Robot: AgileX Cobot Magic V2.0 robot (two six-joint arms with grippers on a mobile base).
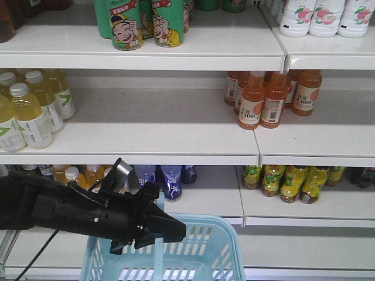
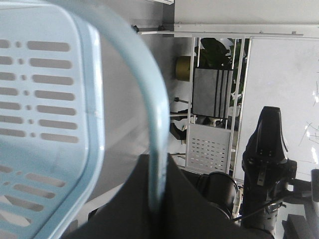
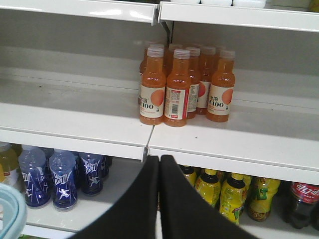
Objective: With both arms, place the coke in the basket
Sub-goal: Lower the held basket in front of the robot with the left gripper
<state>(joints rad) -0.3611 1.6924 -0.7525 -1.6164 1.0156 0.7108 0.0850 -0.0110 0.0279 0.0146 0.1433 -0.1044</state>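
Note:
The pale blue basket (image 1: 233,237) hangs low in front of the shelves, and its slotted wall (image 2: 50,99) fills the left of the left wrist view. My left gripper (image 1: 176,231) is shut on the basket's flat swing handle (image 2: 149,99), which runs down between its black fingers (image 2: 189,199). My right gripper (image 3: 159,158) is shut with nothing in it and faces the shelf edge; a bit of basket rim (image 3: 12,209) shows at its lower left. The coke is at the lower right of the right wrist view.
White shelves (image 1: 146,143) carry orange juice bottles (image 3: 169,89), yellow tea bottles (image 3: 232,196), blue drink bottles (image 3: 62,177), pale yellow bottles (image 1: 29,111) and green cans (image 1: 126,23). A dark cola bottle with a red label (image 3: 301,196) stands at the lower right.

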